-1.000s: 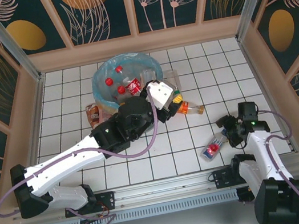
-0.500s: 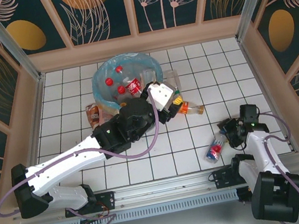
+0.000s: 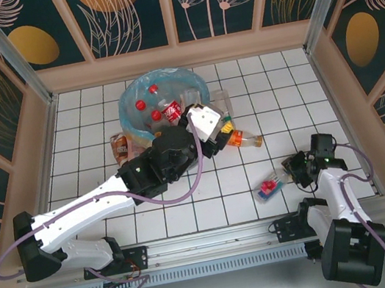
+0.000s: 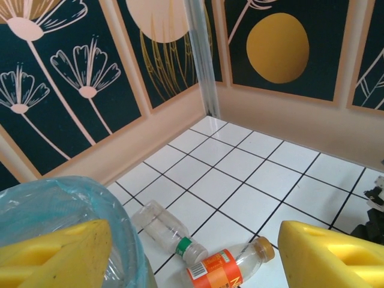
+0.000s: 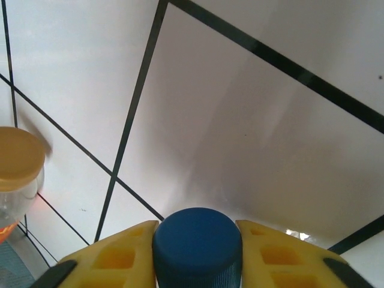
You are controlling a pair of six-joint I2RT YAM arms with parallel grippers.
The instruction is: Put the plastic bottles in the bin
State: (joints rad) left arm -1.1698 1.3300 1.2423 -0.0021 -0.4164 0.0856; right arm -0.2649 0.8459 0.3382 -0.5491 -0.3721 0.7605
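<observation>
The bin (image 3: 127, 99), lined with a light-blue bag, holds several plastic bottles with red caps (image 3: 157, 114). My left gripper (image 3: 207, 122) hangs open over the bin's right rim; in the left wrist view its yellow fingers (image 4: 327, 255) frame two bottles lying on the tiles. One is clear with a green ring (image 4: 170, 231), the other has an orange label (image 4: 230, 264). My right gripper (image 3: 292, 171) is low at the front right, shut on a bottle's blue cap (image 5: 198, 249). That bottle (image 3: 268, 189) lies on the tiles.
Another bottle (image 3: 120, 148) lies against the bin's left side. An orange cap (image 5: 18, 159) shows at the left edge of the right wrist view. The bag's rim (image 4: 60, 201) is close to my left finger. Walls (image 3: 177, 56) enclose the tiled floor.
My right gripper has shut on the blue cap, and that bottle has turned and shifted slightly on the tiles. The left arm has hardly moved.
</observation>
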